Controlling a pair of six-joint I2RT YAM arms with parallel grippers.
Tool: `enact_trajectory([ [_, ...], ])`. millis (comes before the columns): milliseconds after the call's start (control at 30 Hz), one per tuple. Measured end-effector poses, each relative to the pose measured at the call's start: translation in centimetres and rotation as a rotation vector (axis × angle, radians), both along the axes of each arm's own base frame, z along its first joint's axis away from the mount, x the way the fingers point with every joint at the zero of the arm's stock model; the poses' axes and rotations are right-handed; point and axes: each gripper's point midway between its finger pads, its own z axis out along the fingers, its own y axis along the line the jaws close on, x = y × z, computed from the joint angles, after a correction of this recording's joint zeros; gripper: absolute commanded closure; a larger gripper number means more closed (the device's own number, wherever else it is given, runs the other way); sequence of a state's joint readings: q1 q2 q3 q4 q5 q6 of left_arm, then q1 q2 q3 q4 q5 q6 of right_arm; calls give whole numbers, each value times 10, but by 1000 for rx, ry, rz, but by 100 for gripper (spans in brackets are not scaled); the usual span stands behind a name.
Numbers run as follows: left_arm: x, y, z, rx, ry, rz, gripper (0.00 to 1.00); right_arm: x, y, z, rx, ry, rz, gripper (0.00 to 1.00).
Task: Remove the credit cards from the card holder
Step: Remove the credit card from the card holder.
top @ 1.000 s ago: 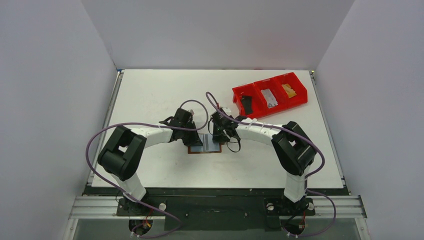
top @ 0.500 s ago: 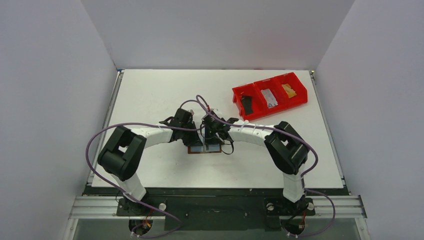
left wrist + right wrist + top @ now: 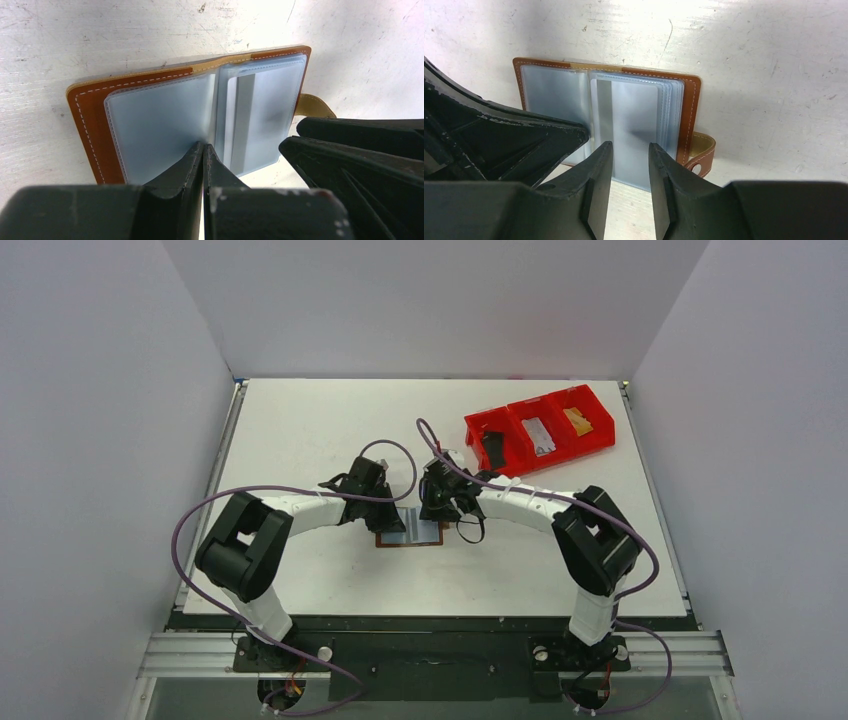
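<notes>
"White table (image 3: 300,420) all around. What is the left gripper (image 3: 203,150) doing?"

"Its two fingers are squeezed tight with nothing between them. They seem to press down the left page of the card holder (image 3: 150,120). It lies open and flat in the middle."

"And the right gripper (image 3: 630,150)?"

"Its fingers are a little apart, over the right pockets. I think it should go slowly and pinch only a card edge, not the plastic. A black card (image 3: 493,448) lies in the red bin's left compartment."
</notes>
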State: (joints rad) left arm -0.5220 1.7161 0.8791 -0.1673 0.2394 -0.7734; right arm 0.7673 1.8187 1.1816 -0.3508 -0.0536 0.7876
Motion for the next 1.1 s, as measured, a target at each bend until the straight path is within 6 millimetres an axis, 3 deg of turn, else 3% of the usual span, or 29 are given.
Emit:
enact_trajectory([
  [1100,0,0,0,0,0,0,100,-5,-5,-10,24,37,-14,69],
])
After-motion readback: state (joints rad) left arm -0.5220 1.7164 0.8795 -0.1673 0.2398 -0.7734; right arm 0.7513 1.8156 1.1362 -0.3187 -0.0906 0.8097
